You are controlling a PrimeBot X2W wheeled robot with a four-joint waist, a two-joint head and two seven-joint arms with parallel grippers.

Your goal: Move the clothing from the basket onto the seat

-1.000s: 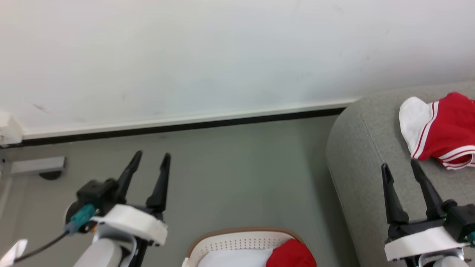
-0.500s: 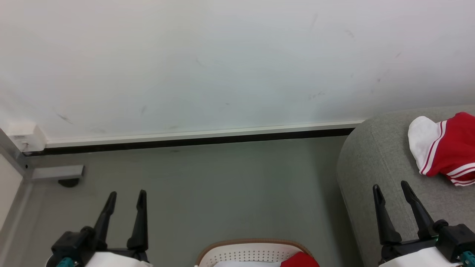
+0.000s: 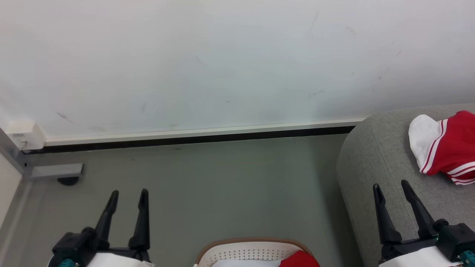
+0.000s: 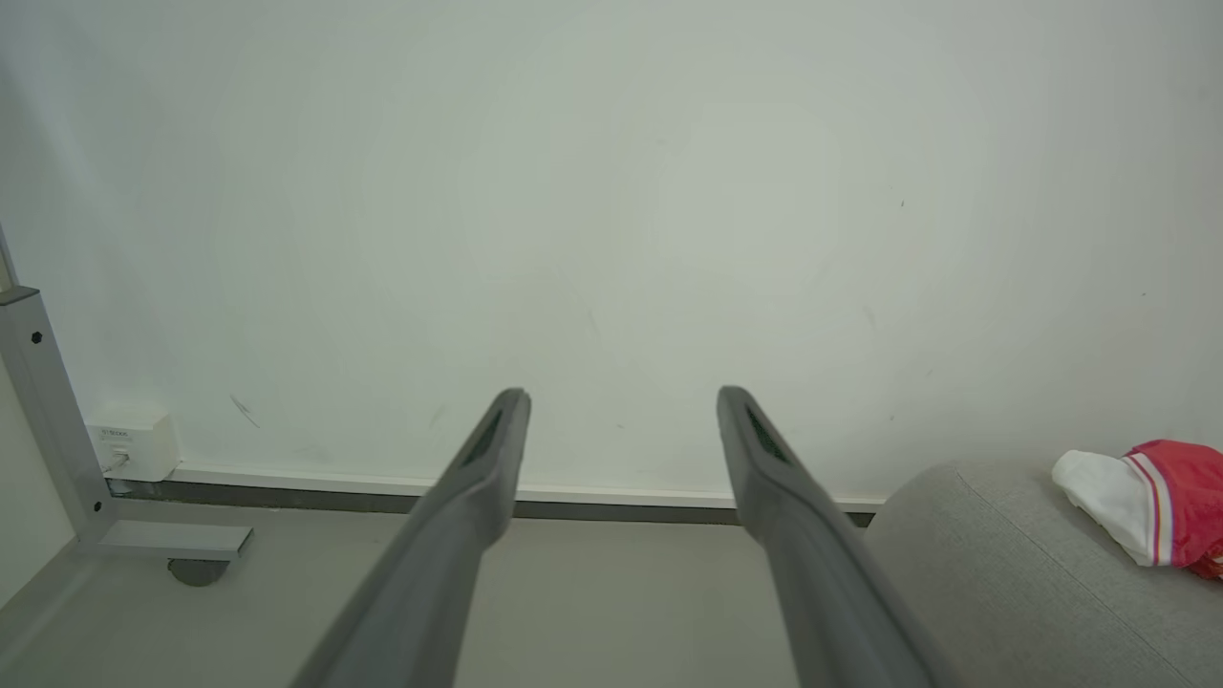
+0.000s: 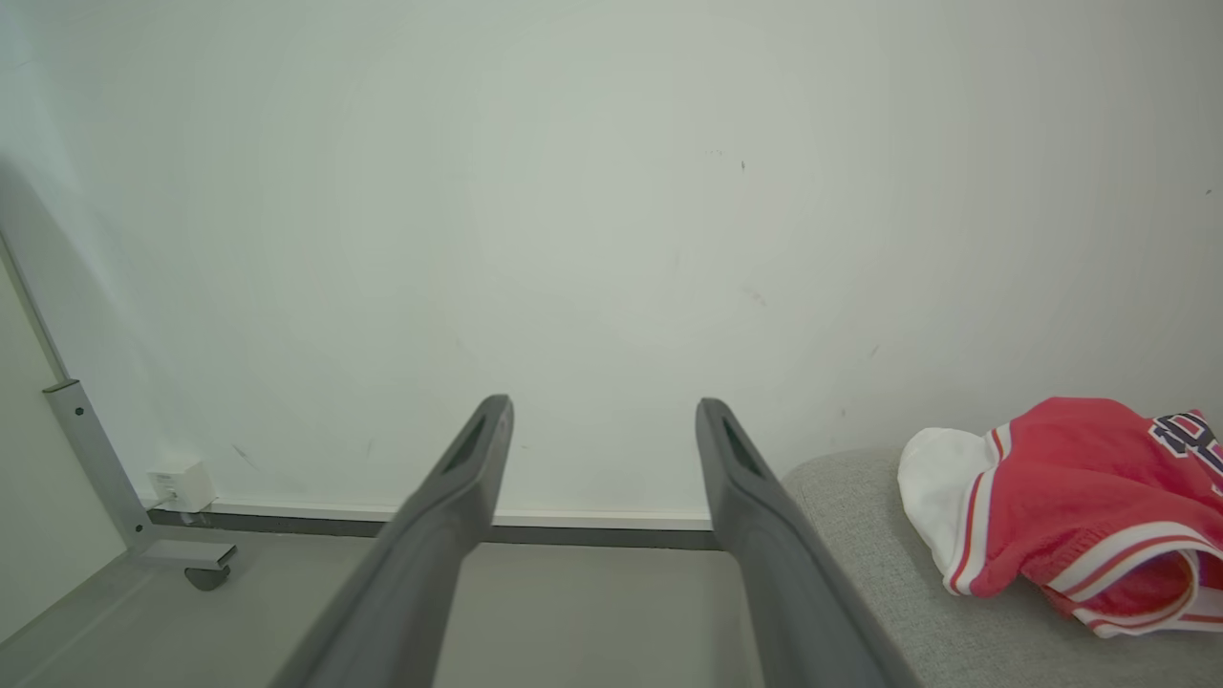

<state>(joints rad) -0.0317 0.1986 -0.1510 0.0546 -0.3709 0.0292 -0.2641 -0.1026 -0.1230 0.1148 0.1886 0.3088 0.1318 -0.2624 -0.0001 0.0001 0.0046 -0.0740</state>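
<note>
A red and white striped garment (image 3: pixel 445 148) lies on the grey seat (image 3: pixel 371 163) at the right; it appears as the same garment (image 5: pixel 1070 506) on the seat (image 5: pixel 860 497) in the right wrist view and as the garment (image 4: pixel 1147 502) in the left wrist view. At the bottom edge the basket (image 3: pixel 252 249) shows its tan rim and perforated wall, with a plain red garment (image 3: pixel 300 259) inside at its right. My left gripper (image 3: pixel 128 193) stands open over the floor, left of the basket. My right gripper (image 3: pixel 390 184) is open above the seat's near corner, empty.
A white wall with a dark baseboard (image 3: pixel 185 139) runs across the back. A grey metal frame foot with a caster (image 3: pixel 59 173) and a small white box (image 3: pixel 22 134) sit at the left. Grey floor (image 3: pixel 230 185) lies between basket and wall.
The head camera tilted up, so the basket slid toward the bottom edge. My left gripper dropped lower and leftward in view; the right one barely shifted. Both stayed open.
</note>
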